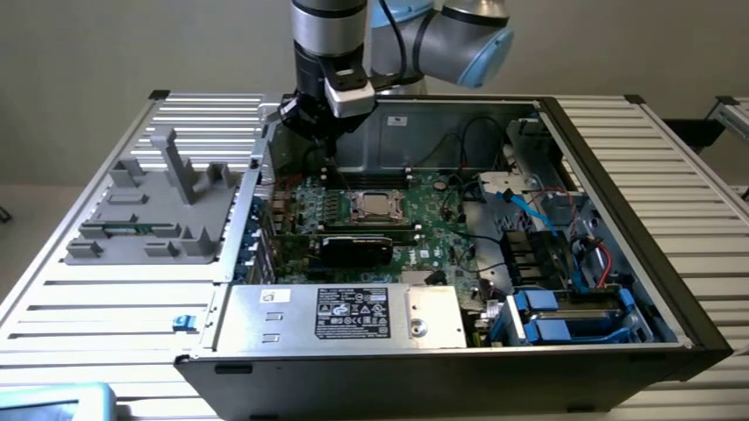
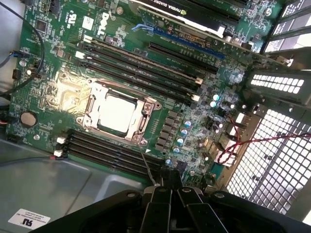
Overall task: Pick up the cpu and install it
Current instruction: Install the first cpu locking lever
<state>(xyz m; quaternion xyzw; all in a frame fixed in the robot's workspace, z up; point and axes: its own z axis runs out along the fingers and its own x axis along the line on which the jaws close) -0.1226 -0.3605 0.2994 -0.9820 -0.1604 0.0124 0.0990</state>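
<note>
Nearest in the exterior view, a big silver metal box with printed labels [image 1: 339,314] is seen at the front edge of the open black computer case [image 1: 445,377], which is placed on a table of ribbed aluminium slats [image 1: 105,298]. Just beside the box, toward the exterior view's right, blue plastic drive carriers [image 1: 550,317] are fitted. Behind them a green motherboard [image 1: 439,237] is laid flat in the case, and a black graphics card [image 1: 357,248] is plugged across it. On the table, at the exterior view's left of the case, a grey plastic fixture with upright posts [image 1: 153,210] is set. Just behind the graphics card the cpu [image 1: 374,205], a small flat square chip with a shiny silver top, is found. In the wrist view it is seen lying flat inside the square metal socket frame [image 2: 146,124], with rows of long black memory slots [image 2: 112,151] on both sides. Farther back, the black tool [image 1: 322,156] is held above the rear part of the motherboard, apart from the cpu. Its fingers [image 2: 163,196] are pressed fully together and nothing is gripped between them. Above it, the silver robot arm with blue joint caps [image 1: 462,35] is seen.
</note>
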